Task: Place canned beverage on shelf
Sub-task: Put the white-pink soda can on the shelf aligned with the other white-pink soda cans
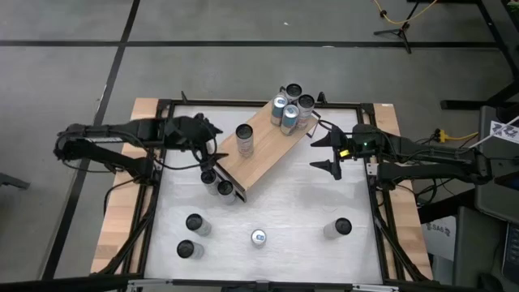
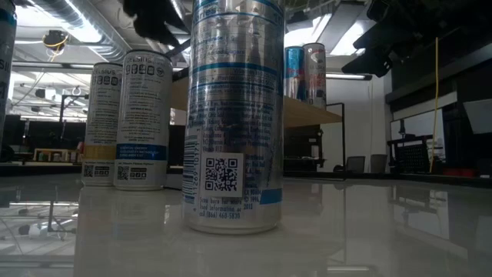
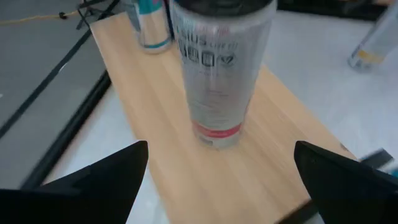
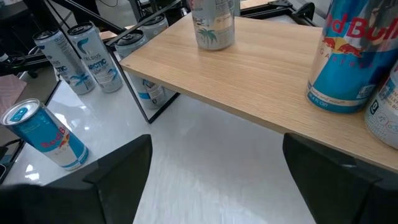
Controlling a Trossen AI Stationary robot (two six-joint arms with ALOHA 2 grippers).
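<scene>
- The shelf [image 1: 263, 150] lies slantwise across the far middle of the white desk [image 1: 292, 203]. Its long axis runs from the near left corner to the far right one, and its wooden top is raised on black end frames.
- A single silver can [image 1: 244, 139] stands upright on the shelf's middle, its long axis vertical and its top facing up. It looks already placed.
- The left gripper [image 1: 212, 144] hovers just left of that can with its fingers [image 3: 106, 177] spread wide and nothing between them. In the left wrist view the can [image 3: 219, 68] sits centred between them but apart from both, which I read as a release just made or a grip about to be taken; I cannot tell which.
- A cluster of upright cans [image 1: 292, 109] fills the shelf's far right end, a blue Red Bull can [image 4: 351, 59] among them. Packing them there probably leaves the middle and near left of the board free.
- The right gripper [image 1: 330, 152] waits just off the shelf's right edge, fingers [image 4: 109, 180] apart and empty, pointing at the shelf.
- More cans are still on the desk: two by the shelf's near left frame [image 1: 217, 182], two near left [image 1: 190, 235], one near centre [image 1: 259, 238] and one near right [image 1: 342, 227], all upright. I judge the task is partly done.
</scene>
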